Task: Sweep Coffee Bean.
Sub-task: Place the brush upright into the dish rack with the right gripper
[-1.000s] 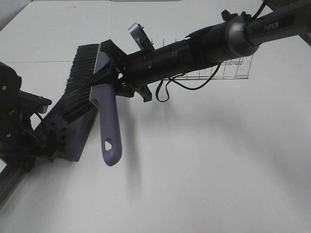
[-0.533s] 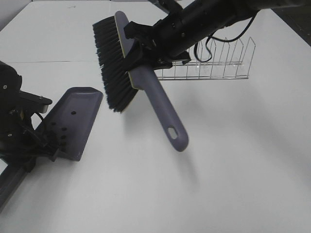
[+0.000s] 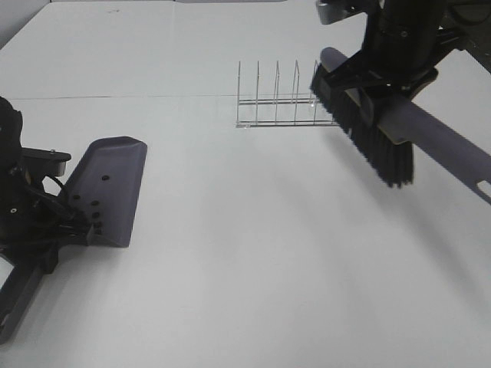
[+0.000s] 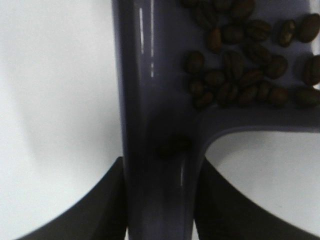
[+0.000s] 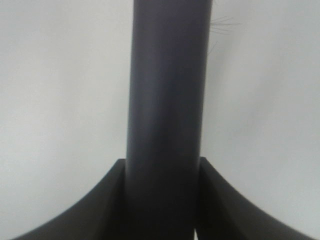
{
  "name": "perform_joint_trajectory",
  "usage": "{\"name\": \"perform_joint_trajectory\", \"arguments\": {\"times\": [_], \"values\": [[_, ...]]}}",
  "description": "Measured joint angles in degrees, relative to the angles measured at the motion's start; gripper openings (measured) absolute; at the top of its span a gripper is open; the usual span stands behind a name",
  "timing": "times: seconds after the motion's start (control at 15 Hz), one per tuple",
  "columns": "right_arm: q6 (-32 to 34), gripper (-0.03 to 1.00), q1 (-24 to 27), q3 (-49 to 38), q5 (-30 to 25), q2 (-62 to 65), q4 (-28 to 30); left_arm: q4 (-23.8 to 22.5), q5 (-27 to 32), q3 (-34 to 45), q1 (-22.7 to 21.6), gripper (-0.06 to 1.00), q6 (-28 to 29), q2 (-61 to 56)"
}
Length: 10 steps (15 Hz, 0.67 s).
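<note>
The grey dustpan (image 3: 107, 188) rests on the white table at the left, held by its handle (image 4: 155, 125) in my left gripper (image 3: 46, 222). Several dark coffee beans (image 4: 240, 60) lie inside the pan, seen in the left wrist view. My right gripper (image 3: 383, 84) is shut on the grey brush (image 3: 430, 130) and holds it in the air at the upper right, with the black bristles (image 3: 368, 138) pointing down and left. The brush handle (image 5: 167, 100) fills the right wrist view between the jaws.
A clear wire rack (image 3: 280, 103) stands on the table at the back, just left of the brush. A seam in the white table (image 3: 253, 253) runs across at the back.
My right arm has swung the brush from over the dustpan at the left across to the upper right, past the rack. The dustpan and left arm have turned a little, the pan shifting slightly to the left.
</note>
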State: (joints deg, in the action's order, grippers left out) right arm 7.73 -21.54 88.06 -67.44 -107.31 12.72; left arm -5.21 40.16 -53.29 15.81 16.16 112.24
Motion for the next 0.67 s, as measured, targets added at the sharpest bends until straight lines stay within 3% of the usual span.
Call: {"name": "perform_joint_trajectory", "arguments": {"times": [0.2, 0.47, 0.67], "values": [[4.35, 0.37, 3.78, 0.00, -1.15, -0.23, 0.46, 0.69, -0.06, 0.00, -0.11, 0.33, 0.00, 0.00], [4.81, 0.37, 14.15, 0.52, -1.43, -7.45, -6.07, 1.03, -0.11, 0.00, -0.11, 0.33, -1.15, 0.00], [3.67, 0.37, 16.21, 4.76, -2.29, -11.63, -6.13, 1.03, -0.17, 0.00, -0.11, 0.33, -1.78, 0.00]]}}
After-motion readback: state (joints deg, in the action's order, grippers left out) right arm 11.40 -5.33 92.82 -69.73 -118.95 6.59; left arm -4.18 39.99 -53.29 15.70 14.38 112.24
